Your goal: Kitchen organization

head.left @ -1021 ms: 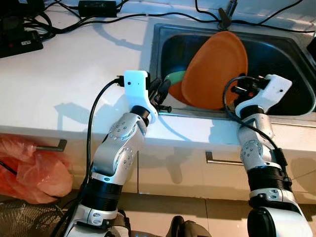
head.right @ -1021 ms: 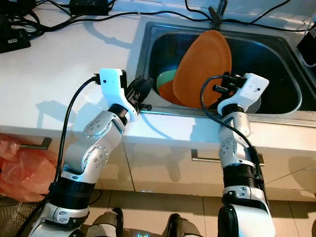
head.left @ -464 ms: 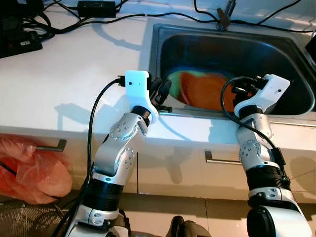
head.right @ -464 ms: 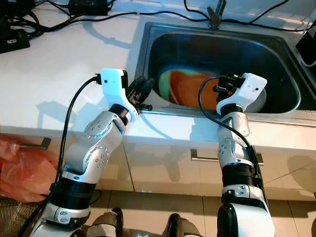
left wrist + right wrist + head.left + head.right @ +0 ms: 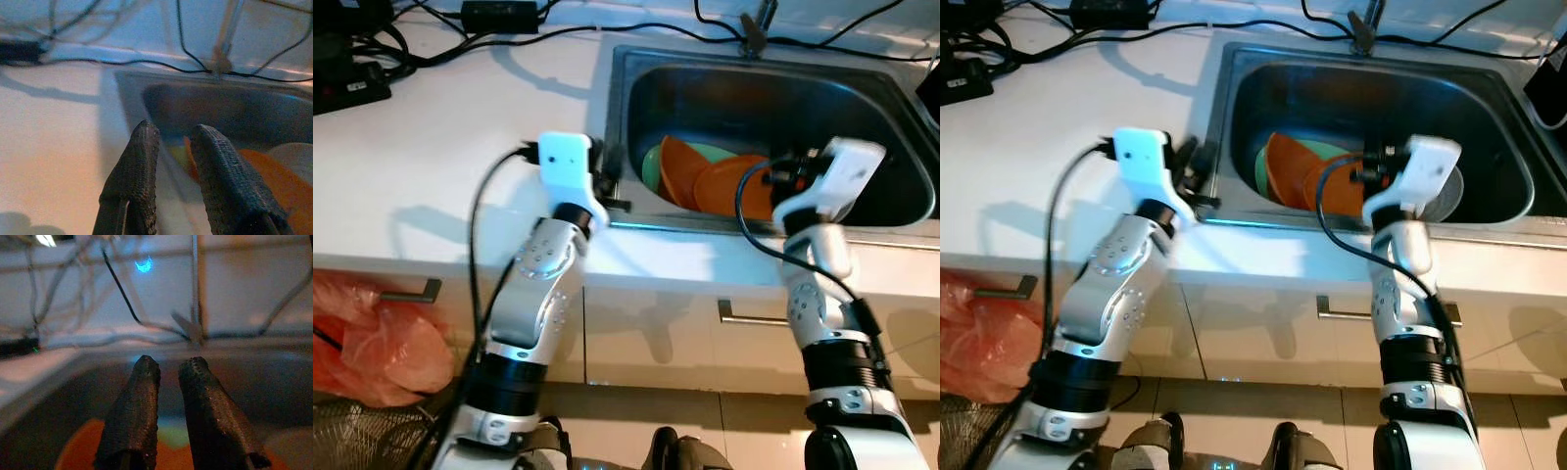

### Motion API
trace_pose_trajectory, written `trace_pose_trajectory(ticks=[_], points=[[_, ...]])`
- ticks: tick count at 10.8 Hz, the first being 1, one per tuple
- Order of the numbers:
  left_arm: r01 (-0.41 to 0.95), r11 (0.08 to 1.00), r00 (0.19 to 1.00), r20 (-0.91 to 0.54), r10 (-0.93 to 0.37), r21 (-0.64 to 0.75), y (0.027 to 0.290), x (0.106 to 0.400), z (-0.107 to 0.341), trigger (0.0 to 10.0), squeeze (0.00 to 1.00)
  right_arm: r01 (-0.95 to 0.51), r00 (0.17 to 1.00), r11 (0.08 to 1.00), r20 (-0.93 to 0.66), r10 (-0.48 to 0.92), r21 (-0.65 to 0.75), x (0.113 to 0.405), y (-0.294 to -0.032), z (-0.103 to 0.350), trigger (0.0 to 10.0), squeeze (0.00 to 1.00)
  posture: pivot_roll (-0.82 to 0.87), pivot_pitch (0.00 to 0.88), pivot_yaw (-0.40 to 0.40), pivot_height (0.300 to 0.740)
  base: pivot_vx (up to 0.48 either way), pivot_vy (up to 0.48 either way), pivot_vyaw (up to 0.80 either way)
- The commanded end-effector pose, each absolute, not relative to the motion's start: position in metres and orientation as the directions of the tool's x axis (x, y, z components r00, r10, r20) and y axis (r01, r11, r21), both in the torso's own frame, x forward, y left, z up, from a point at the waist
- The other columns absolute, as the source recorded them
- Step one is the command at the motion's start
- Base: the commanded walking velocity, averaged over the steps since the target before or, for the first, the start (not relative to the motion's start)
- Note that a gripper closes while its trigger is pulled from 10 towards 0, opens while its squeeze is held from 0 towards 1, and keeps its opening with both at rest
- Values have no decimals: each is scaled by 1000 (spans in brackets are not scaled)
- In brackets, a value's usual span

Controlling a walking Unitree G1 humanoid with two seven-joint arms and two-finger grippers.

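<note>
Orange plates (image 5: 729, 181) lie overlapped low in the sink (image 5: 626, 108), resting over a pale green dish (image 5: 653, 168) at the front of the basin. Right gripper (image 5: 168, 369) hangs just above them, its two black fingers (image 5: 139, 406) drawn narrow with only a slim gap and nothing between them. Left gripper (image 5: 173, 142) sits at the sink's front left rim, fingers (image 5: 137, 166) likewise close together and empty, pointing toward the back along the left rim, with the orange stack off to the right. Out from there: a pale, whitish dish (image 5: 1445, 191) lies by the right wrist, the tap (image 5: 751, 29) stands at the back edge, black cables (image 5: 460, 44) trail over the white counter (image 5: 431, 147), and a red plastic bag (image 5: 372, 333) slumps beside the cabinet handle (image 5: 759, 315) level below.

These plates look stiff and light, probably plastic or melamine, so unlikely to shatter but quite smooth, and slick if the basin is wet. My read: pinch a raised rim where one plate overlaps another, since a flat-lying edge gives the fingers nothing to get under. Grip the rim squarely or it may swing and slide out
</note>
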State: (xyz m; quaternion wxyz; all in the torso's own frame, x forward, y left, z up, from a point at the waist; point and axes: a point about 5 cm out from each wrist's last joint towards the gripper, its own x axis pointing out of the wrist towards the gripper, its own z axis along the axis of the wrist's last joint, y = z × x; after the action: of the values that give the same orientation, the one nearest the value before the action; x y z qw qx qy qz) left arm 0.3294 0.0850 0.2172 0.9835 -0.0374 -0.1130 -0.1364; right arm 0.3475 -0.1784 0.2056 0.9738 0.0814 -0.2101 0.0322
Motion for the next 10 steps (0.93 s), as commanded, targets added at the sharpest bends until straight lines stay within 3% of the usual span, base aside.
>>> trace_pose_trajectory(ticks=[1, 4, 10], points=[[228, 973, 939, 260, -224, 12, 89, 330, 220, 10000, 0, -91, 894, 990, 448, 32, 111, 341, -180, 211, 10000, 0, 134, 183, -55, 740, 0, 0, 0], [144, 983, 943, 284, -171, 112, 102, 328, 211, 10000, 0, -120, 889, 992, 449, 85, 49, 325, -169, 203, 10000, 0, 122, 177, -48, 740, 0, 0, 0], [62, 997, 950, 304, -72, 41, 109, 329, 207, 10000, 0, -131, 914, 986, 398, 79, 106, 325, -161, 195, 10000, 0, 126, 165, -49, 740, 0, 0, 0]])
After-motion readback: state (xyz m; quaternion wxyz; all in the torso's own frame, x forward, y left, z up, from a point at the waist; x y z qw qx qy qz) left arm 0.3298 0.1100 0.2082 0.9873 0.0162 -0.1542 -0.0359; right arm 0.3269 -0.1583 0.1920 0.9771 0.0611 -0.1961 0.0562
